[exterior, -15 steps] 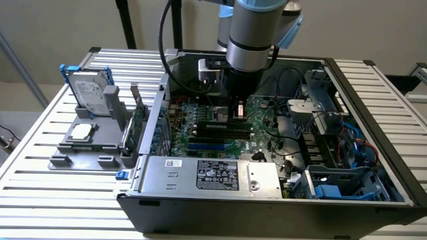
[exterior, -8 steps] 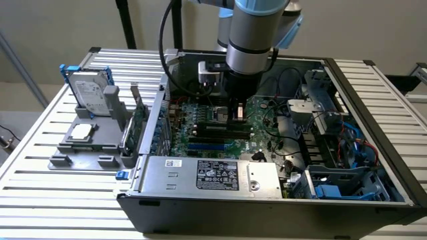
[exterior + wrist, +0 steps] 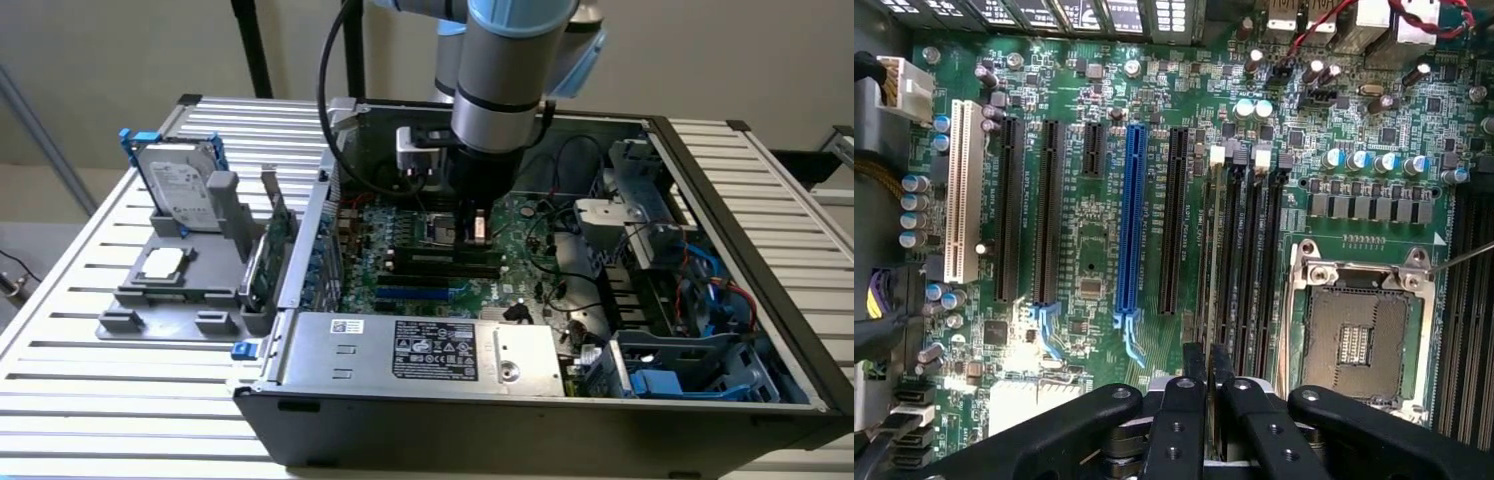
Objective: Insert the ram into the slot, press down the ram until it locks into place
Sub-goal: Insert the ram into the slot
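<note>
Half done at best — grips the ram [image 3: 1207, 300] edge-on, hand [image 3: 1208, 356] clamped on it, lines it along the slot [image 3: 1218, 200]; seemingly not yet pressed home or locked.

Overall light: bright, even room light falls from above the motherboard [image 3: 427, 245] into the open computer case [image 3: 534, 420].
Glare: the slatted table [image 3: 80, 400] in front of the motherboard washes out to white. In the wrist view a hot patch flares at the motherboard's edge beside the gripper [image 3: 1208, 352].
Shadow: the arm [image 3: 501, 90] shades the motherboard directly beneath it, and the case walls around the motherboard stay dim.
Contrast: black fingers [image 3: 1179, 420], closed on the ram [image 3: 1210, 260], stand near-silhouette against the lit motherboard.
</note>
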